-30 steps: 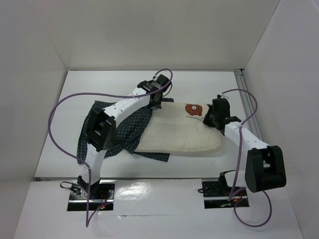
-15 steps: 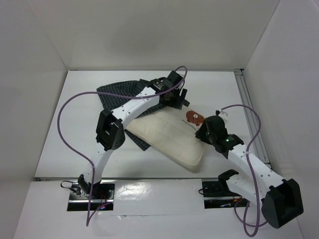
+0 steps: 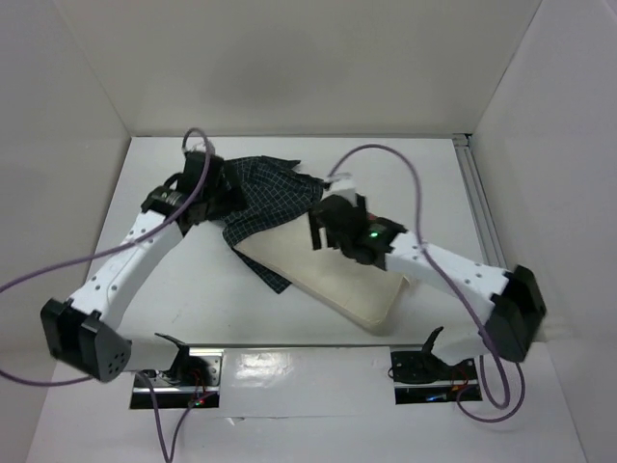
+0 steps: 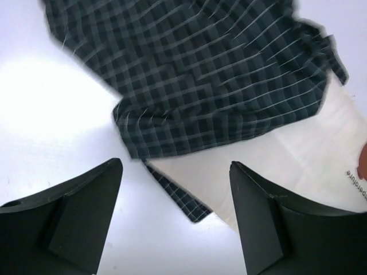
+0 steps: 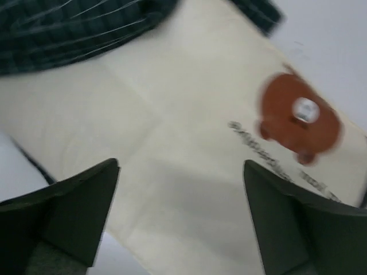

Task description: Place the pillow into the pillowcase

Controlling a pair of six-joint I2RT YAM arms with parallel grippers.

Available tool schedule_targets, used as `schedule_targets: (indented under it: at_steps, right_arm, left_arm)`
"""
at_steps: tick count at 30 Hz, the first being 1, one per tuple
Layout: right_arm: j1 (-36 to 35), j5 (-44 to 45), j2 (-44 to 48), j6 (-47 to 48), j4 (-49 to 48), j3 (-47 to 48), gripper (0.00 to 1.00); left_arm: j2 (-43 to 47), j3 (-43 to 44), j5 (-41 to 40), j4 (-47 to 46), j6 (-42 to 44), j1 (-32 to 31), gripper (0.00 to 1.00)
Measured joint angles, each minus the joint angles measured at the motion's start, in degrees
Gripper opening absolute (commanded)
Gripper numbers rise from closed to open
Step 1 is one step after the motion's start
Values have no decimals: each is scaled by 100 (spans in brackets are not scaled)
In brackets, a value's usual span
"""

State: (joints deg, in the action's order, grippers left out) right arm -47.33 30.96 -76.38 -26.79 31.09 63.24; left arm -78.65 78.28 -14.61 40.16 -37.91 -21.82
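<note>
The cream pillow lies diagonally in the middle of the table. The dark checked pillowcase is crumpled over its far left end, and a corner of it sticks out from under the pillow. My left gripper is open at the pillowcase's left edge. In the left wrist view it hangs over bare table, with the pillowcase and pillow ahead. My right gripper is open above the pillow. The right wrist view shows it empty over the pillow, beside the brown bear print.
White walls close in the table on three sides. A metal rail runs along the right edge. Purple cables loop above both arms. The arm bases sit at the near edge.
Both grippers have gone from shut to open and let go. The left arm swung left and the right arm moved over the pillow's middle. The pillow turned diagonal, pillowcase bunched over its far end.
</note>
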Motion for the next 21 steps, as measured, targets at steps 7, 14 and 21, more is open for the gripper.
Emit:
schedule_targets:
  at_steps: [7,14,21]
  right_arm:
    - [-1742,9,-2682,1543,-544,1421,96]
    - [-1497,-391,-3880,2061,-723,2251,31]
    - [-675,-1390,-3639,1884,-855,2341,0]
  left_arm:
    - [1427,-2658,122,-365,-1650,260,84]
    - [1742,-3176,50,-472,-2382,415,80]
    - [2677,-4778,527,-1580,-2643,450,83]
